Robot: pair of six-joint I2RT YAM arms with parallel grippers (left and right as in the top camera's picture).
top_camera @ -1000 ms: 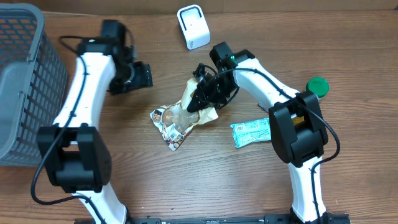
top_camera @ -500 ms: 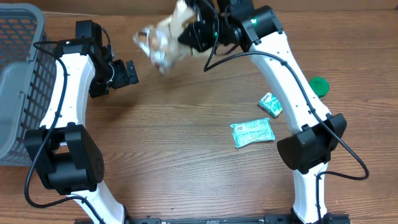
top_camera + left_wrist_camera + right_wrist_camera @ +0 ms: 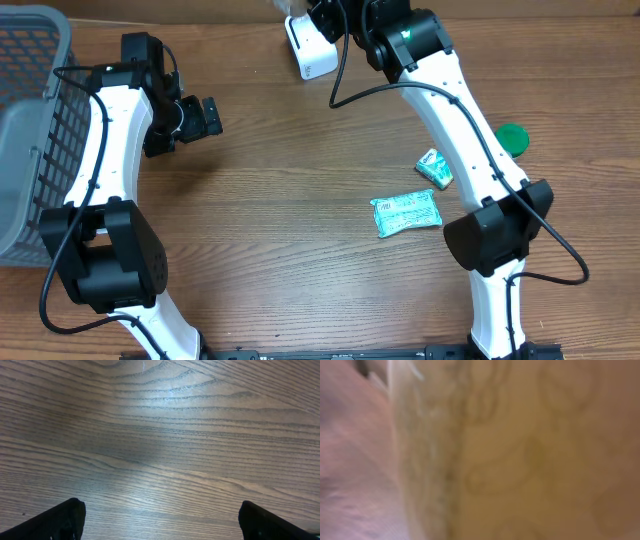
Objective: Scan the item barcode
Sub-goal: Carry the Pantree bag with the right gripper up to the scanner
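Right gripper [image 3: 316,18] clamps a tan packet [image 3: 520,450] near the white scanner [image 3: 310,48]; its print is blurred, unreadable. Left gripper [image 3: 162,521] stands wide apart over the table [image 3: 160,435].

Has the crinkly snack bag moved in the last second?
Yes. The snack bag left the middle of the table for the far edge, by the white scanner; only the right wrist camera shows it, blurred.

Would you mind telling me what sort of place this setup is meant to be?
Probably a mock shop checkout on a wooden table: a white barcode scanner stands at the far edge, a grey mesh basket sits at the left, and a teal snack packet lies on the wood.
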